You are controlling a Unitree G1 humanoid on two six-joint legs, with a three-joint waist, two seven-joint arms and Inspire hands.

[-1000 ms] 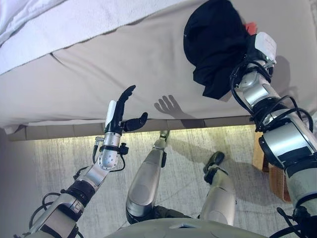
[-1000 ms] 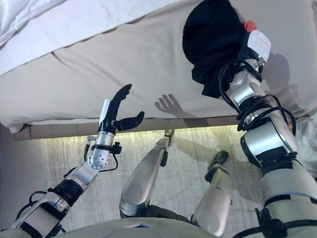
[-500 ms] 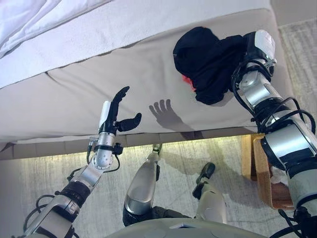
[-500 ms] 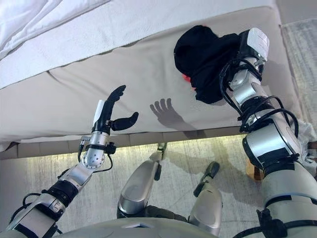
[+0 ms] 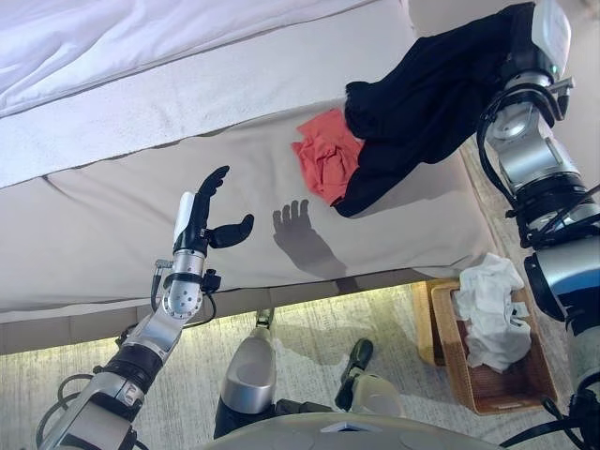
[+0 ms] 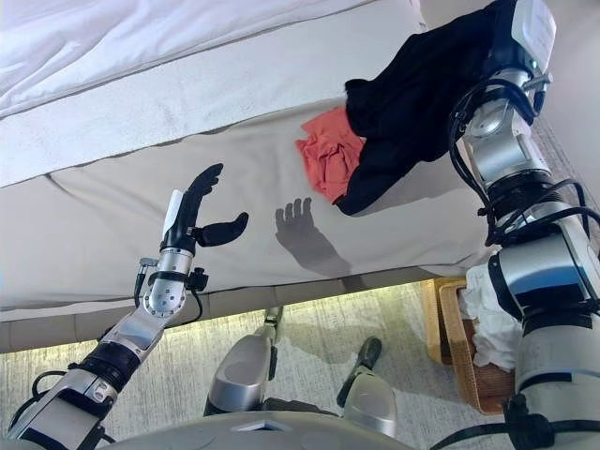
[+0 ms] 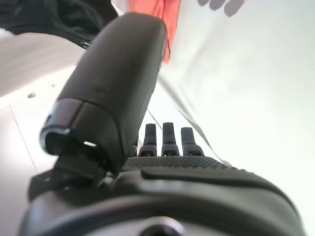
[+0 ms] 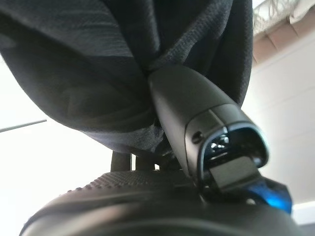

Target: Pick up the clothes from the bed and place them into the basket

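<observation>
My right hand (image 5: 521, 39) is shut on a black garment (image 5: 422, 108) and holds it up over the bed's right end; the cloth hangs down and trails on the mattress. In the right wrist view the thumb (image 8: 197, 113) pinches the black cloth (image 8: 98, 64) against the fingers. An orange-red garment (image 5: 323, 159) lies on the beige bed (image 5: 141, 187), partly under the black one. My left hand (image 5: 202, 216) is open and empty, held above the bed's front edge. A wicker basket (image 5: 492, 394) stands on the floor at the right with a white garment (image 5: 487, 305) in it.
White bedding (image 5: 141, 47) lies folded along the far side of the bed. The grey carpet (image 5: 309, 328) runs along the bed's front edge and under the basket.
My right hand has lifted the black garment up and to the right, uncovering the orange-red garment. The camera has turned right, bringing more of the basket into view. My left hand has stayed open.
</observation>
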